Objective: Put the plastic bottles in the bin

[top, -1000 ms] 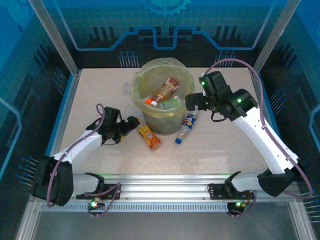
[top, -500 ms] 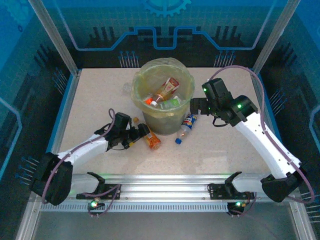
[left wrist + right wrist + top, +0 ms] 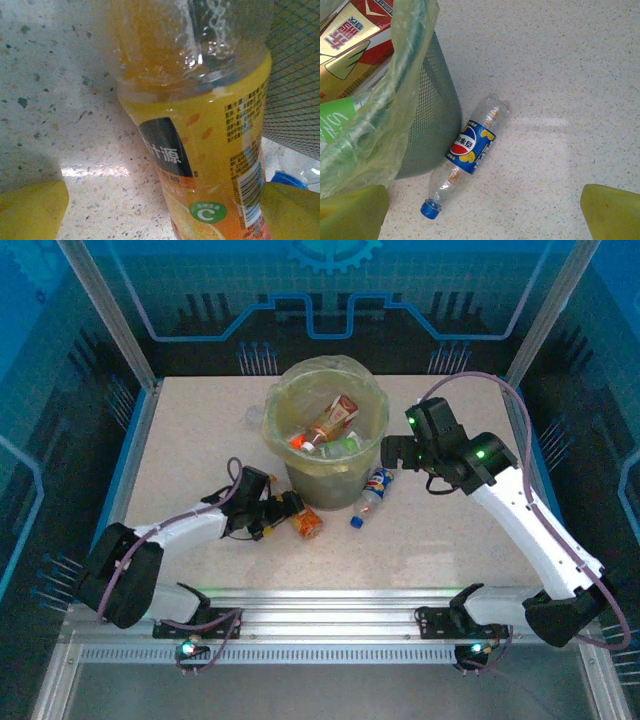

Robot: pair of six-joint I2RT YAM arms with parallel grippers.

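The bin [image 3: 272,415], a yellow-green lined bucket, stands at the table's back middle with several plastic bottles inside. An orange-labelled bottle [image 3: 306,523] lies on its side in front of the bin. My left gripper [image 3: 284,508] is down at the table, open, with the orange bottle [image 3: 200,150] between its yellow fingers [image 3: 30,210]. A clear bottle with a blue label [image 3: 375,488] and blue cap lies against the bin's right foot. My right gripper [image 3: 396,452] hovers open above that bottle [image 3: 470,145], nothing in it.
A small clear item [image 3: 254,416] lies behind the bin on the left. The bin's mesh wall [image 3: 430,130] is close on the right gripper's left side, and the liner [image 3: 405,75] hangs over its rim. Bare table stretches right of the blue-labelled bottle.
My left gripper has slid right along the table to the orange bottle and now straddles it. The right gripper drifted slightly right, then held still, staying open.
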